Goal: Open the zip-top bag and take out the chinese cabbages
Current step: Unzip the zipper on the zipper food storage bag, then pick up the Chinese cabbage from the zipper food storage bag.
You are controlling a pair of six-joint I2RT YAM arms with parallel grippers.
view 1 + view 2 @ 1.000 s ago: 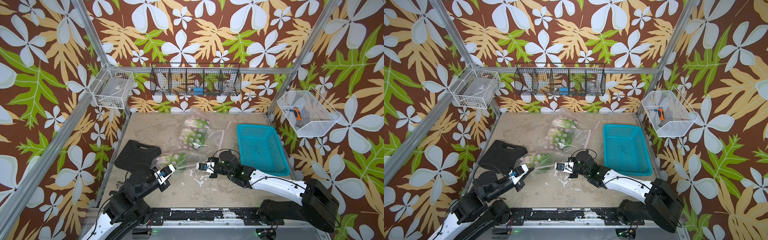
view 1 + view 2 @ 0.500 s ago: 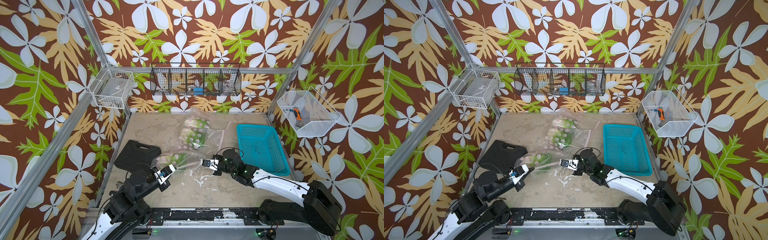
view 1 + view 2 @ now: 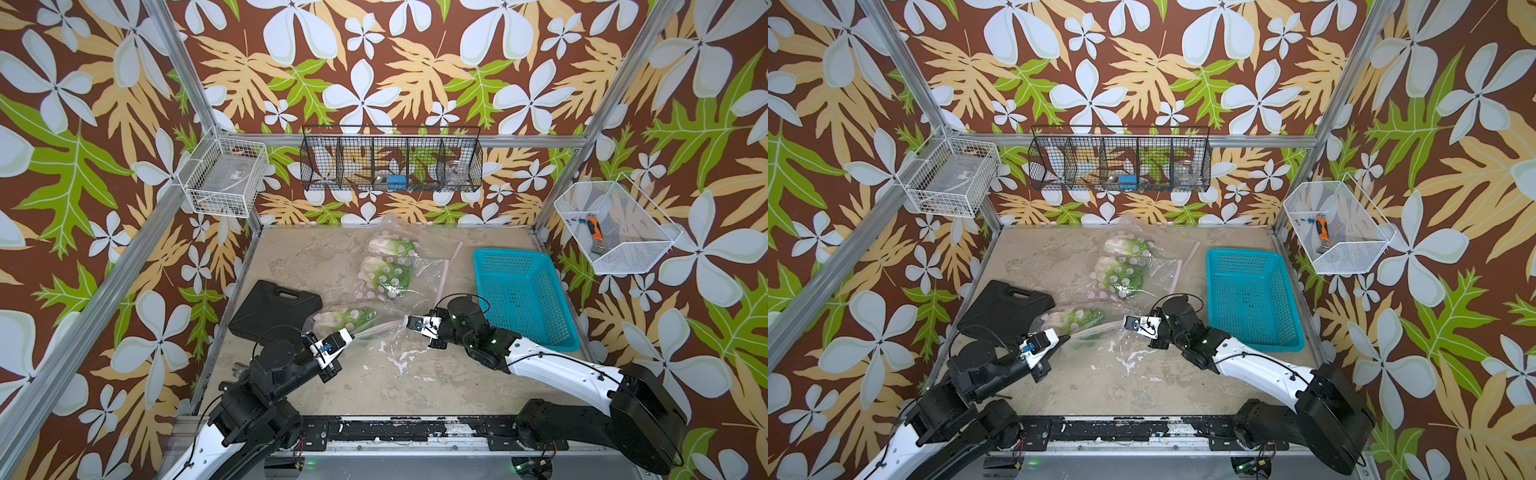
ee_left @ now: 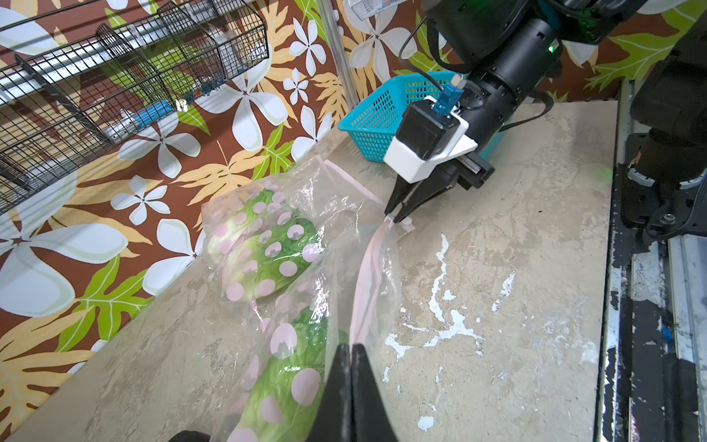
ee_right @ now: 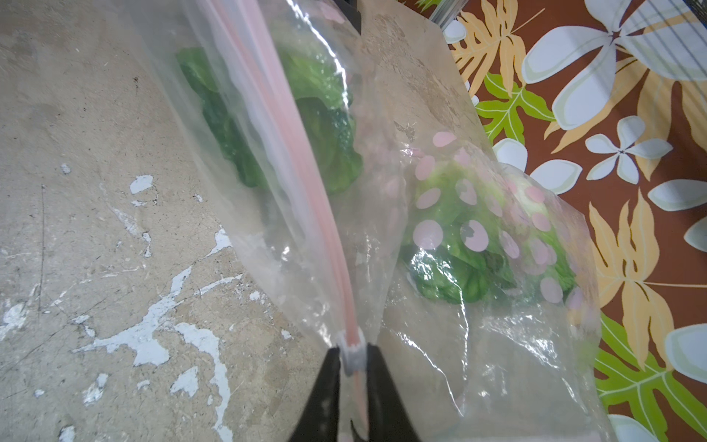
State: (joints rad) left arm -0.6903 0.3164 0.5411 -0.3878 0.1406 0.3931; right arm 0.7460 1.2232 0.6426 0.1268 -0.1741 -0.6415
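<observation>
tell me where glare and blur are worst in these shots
Right wrist view: white glare streaks on the zip-top bag, and the right gripper is soft, very near the lens. Left wrist view: milder sheen on the bag, left gripper slightly blurred. Both top views: even light, sharp, no harsh shadows.

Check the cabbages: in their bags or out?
In. All three cabbages show through the dotted plastic of separate bags in both top views; none lies outside.
</observation>
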